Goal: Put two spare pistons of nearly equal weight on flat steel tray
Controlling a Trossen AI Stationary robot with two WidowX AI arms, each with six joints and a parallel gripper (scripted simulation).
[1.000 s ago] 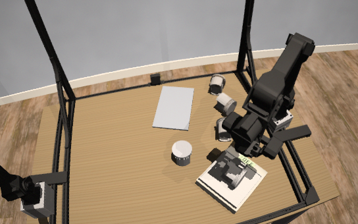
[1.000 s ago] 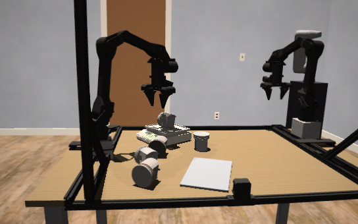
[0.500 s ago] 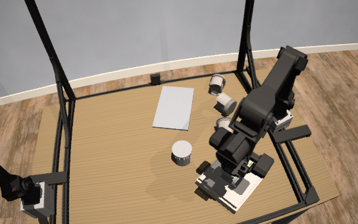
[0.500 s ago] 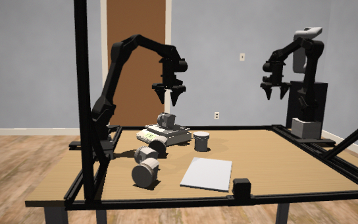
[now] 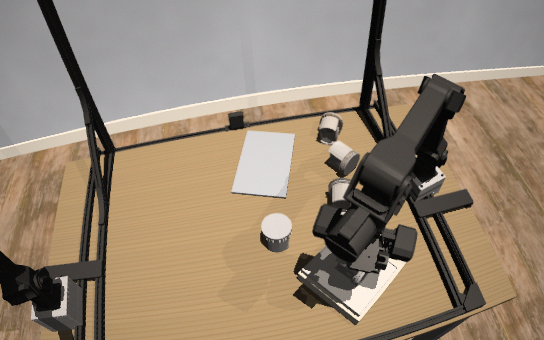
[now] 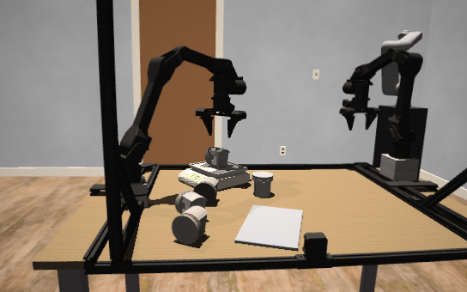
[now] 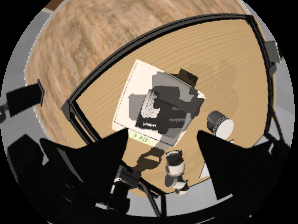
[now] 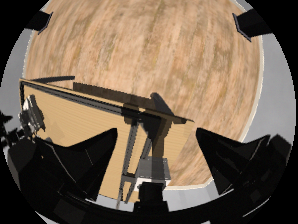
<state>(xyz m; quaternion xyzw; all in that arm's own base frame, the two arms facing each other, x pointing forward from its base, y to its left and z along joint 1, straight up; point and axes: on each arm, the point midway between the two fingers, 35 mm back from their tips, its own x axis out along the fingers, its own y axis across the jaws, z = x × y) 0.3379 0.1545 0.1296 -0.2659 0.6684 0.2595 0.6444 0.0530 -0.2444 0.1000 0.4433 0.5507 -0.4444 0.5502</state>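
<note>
Judging the top view as a clock face centred on the flat steel tray (image 5: 265, 162) (image 6: 270, 228), the placing part is standing at nothing done: no piston is resting on the tray, which is lying flat on the counter (image 5: 165, 225) (image 6: 335, 202) (image 7: 240, 65) (image 8: 65, 115); one piston is lying on the scale (image 5: 367, 305) (image 6: 233, 180) (image 7: 129, 85) at about 5 o'clock, so the weighing is probably going on, though the display is showing too coarsely for a sure reading; the four others are waiting off the tray, an upright piston (image 5: 276, 232) (image 6: 263, 185) (image 7: 220, 125) at 6 o'clock, and three tipped ones, the far piston (image 5: 330, 127) (image 6: 189, 228) at 2, the middle piston (image 5: 343, 157) (image 6: 191, 202) at 3 and the near piston (image 5: 340, 192) (image 6: 206, 190) towards 4; the left fingers (image 6: 208, 122) are hanging spread above the scale, gripping nothing; the right fingers (image 6: 349, 120) are also hanging wide open and empty, well away from the pistons; which two are matching within 4 g is not showing here, nor how many are already weighed; what is remaining, then, is settling that pair, carrying both onto the tray, leaving the other three wholly beside it without contact, and finishing with both arms hanging free.
</note>
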